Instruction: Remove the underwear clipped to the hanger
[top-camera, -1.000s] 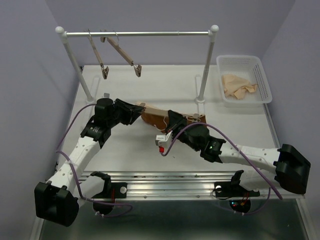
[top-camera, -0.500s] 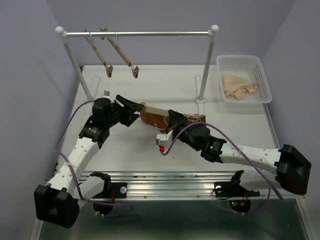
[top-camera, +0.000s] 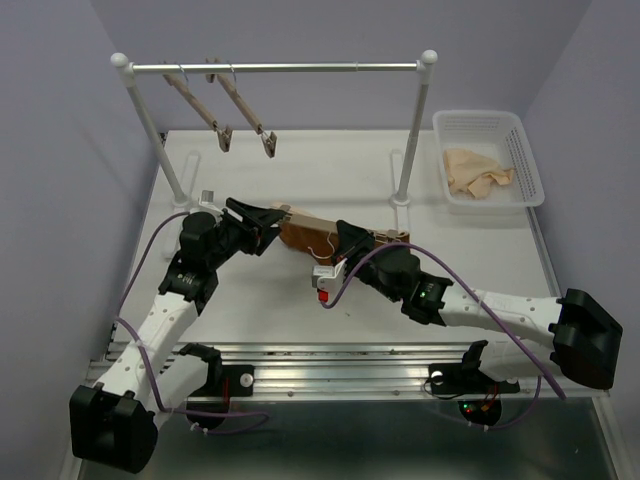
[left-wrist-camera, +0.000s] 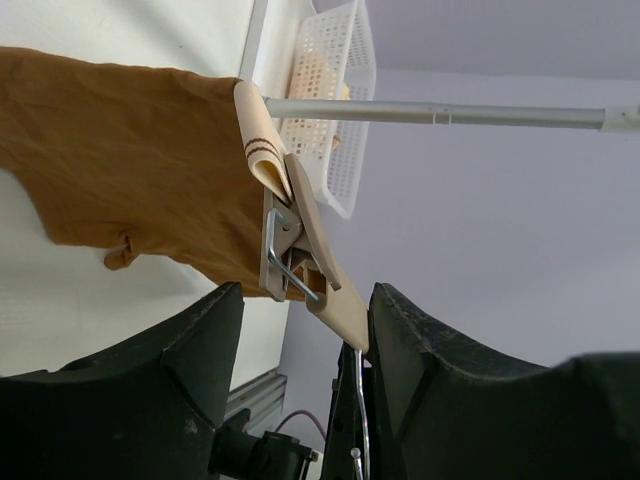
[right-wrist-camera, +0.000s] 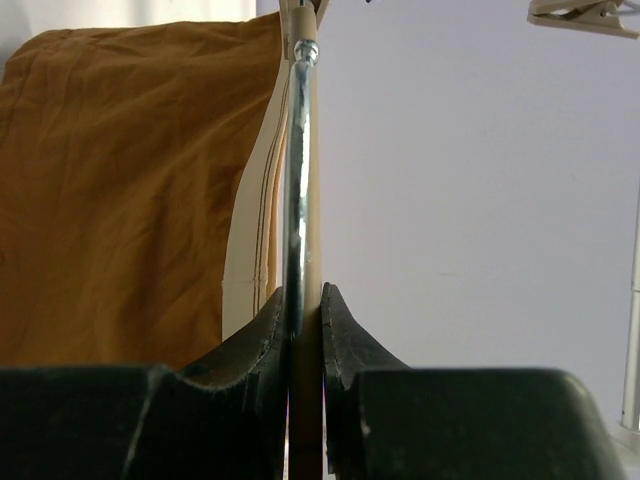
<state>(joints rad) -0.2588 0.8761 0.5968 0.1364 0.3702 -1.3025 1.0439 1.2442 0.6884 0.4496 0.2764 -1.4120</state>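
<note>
The rust-brown underwear (top-camera: 303, 236) hangs clipped to the wooden hanger (top-camera: 390, 237). My right gripper (top-camera: 345, 240) is shut on the hanger's bar and wire hook at mid-length. In the right wrist view the bar (right-wrist-camera: 314, 200) runs up between the fingers (right-wrist-camera: 255, 350), with the underwear (right-wrist-camera: 120, 200) to the left. My left gripper (top-camera: 262, 217) is open around the hanger's left end. In the left wrist view that end and its clip (left-wrist-camera: 283, 250) sit between the jaws, the wood touching the right finger (left-wrist-camera: 420, 340), and the clip is shut on the underwear (left-wrist-camera: 140, 150).
A clothes rail (top-camera: 280, 68) on two posts crosses the back, with two empty clip hangers (top-camera: 205, 105) (top-camera: 245, 100) hanging on its left part. A white basket (top-camera: 520, 140) at the back right holds a pale beige cloth (top-camera: 478, 170).
My left arm has turned a little and its jaws have spread around the hanger's left end. The two empty hangers on the rail have swung. The right arm has not moved.
</note>
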